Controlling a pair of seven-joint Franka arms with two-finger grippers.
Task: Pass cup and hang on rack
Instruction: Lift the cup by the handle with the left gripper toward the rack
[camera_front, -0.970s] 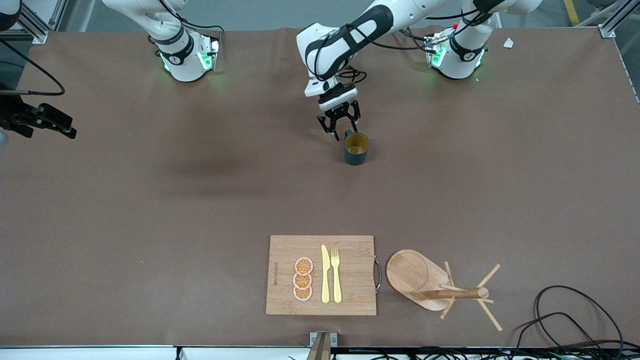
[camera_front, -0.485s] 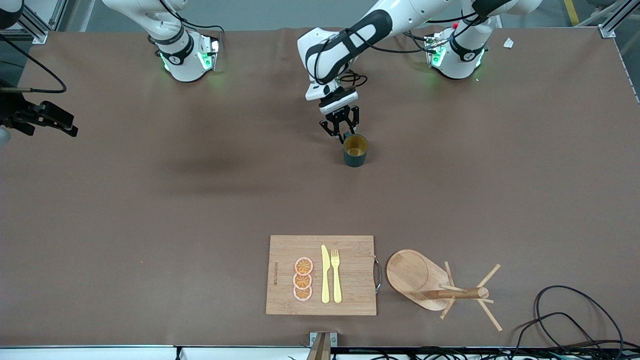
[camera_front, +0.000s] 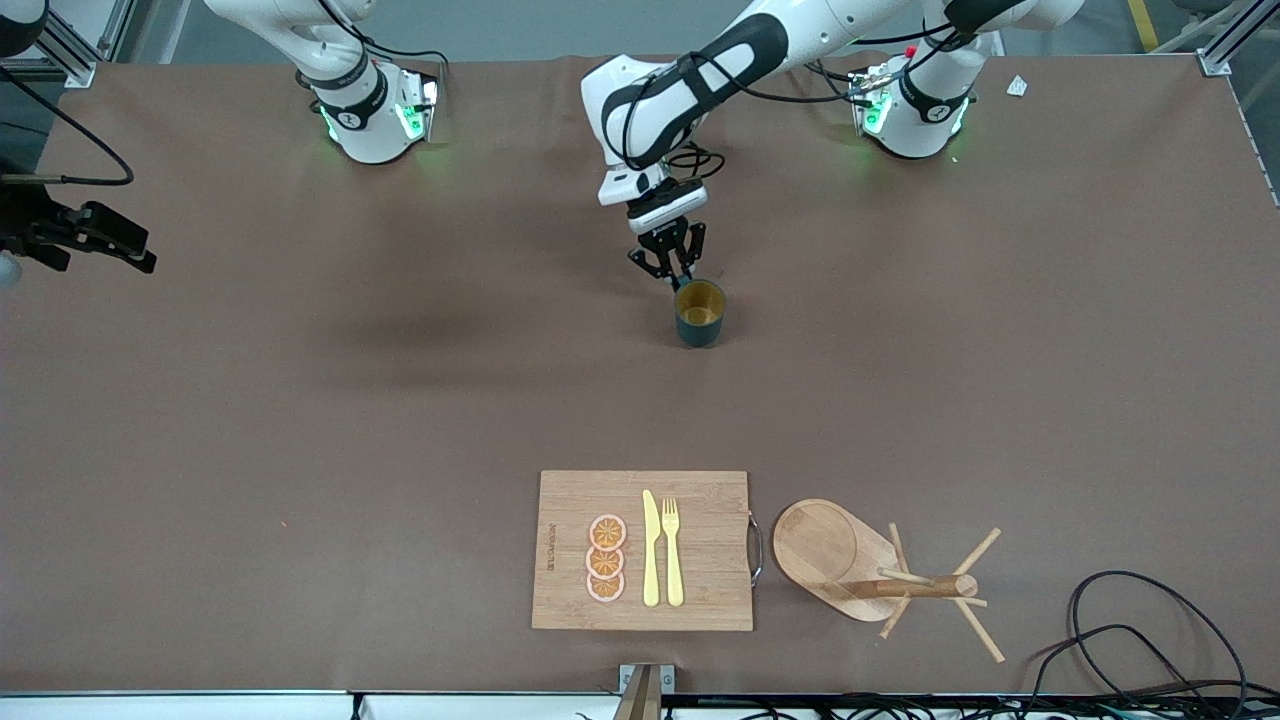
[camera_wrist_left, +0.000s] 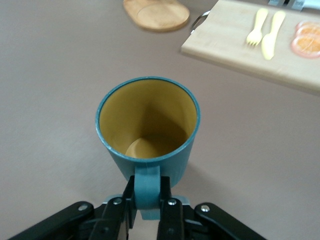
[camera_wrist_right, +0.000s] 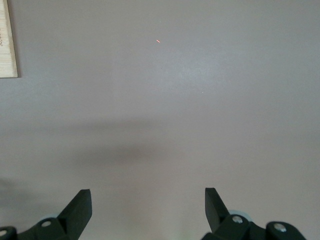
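Note:
The cup (camera_front: 699, 315), dark teal with a yellowish-tan inside, is upright at the middle of the table. My left gripper (camera_front: 678, 278) is shut on its loop handle. In the left wrist view the cup (camera_wrist_left: 147, 125) fills the centre and the left gripper (camera_wrist_left: 147, 200) pinches the handle between both fingers. I cannot tell whether the cup is touching the table. The rack (camera_front: 870, 575), a light wooden mug tree with an oval base, is near the front edge toward the left arm's end; its base shows in the left wrist view (camera_wrist_left: 156, 12). My right gripper (camera_front: 135, 250) waits open and empty at the right arm's end of the table, and in its own view (camera_wrist_right: 148, 200) it is over bare table.
A bamboo cutting board (camera_front: 710, 560) lies beside the rack near the front edge, with a yellow knife (camera_front: 650, 550), a yellow fork (camera_front: 672, 550) and three orange slices (camera_front: 606, 558) on it. Black cables (camera_front: 1130, 640) lie at the front corner toward the left arm's end.
My left gripper went from open beside the cup's handle to shut on it. The cup has since shifted a little toward the right arm's end and nearer the front camera.

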